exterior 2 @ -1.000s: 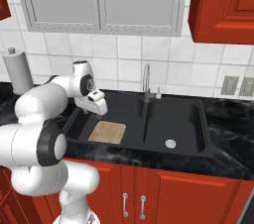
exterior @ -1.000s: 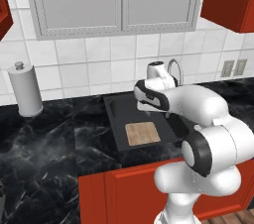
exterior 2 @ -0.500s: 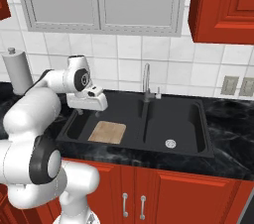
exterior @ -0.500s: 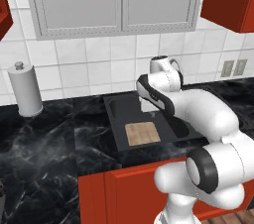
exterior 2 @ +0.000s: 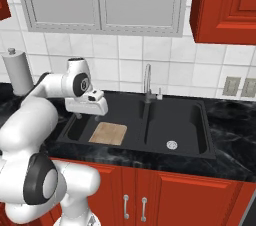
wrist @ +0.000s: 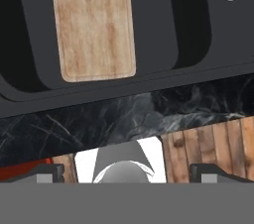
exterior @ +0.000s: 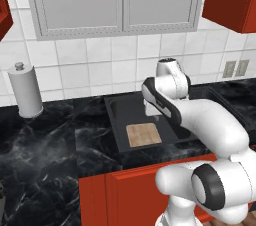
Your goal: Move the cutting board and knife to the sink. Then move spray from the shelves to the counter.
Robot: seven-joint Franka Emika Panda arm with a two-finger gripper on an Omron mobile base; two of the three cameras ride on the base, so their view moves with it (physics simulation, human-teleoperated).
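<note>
The cutting board (exterior 2: 108, 133) is already lying flat in the sink (exterior 2: 186, 129), at nine o'clock of the drain. The end effector (exterior 2: 87, 114) is hovering wide and empty above it; knife and spray likely remain.

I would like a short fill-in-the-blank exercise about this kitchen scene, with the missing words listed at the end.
1. The cutting board lies flat inside the ____ basin of the sink.
2. The gripper hangs above the sink with its jaws ____.
3. The faucet stands at the back of the sink, in front of the white ____ wall.
4. The paper towel roll stands upright on the ____ counter.

Missing words: left; open; tiled; black
</note>
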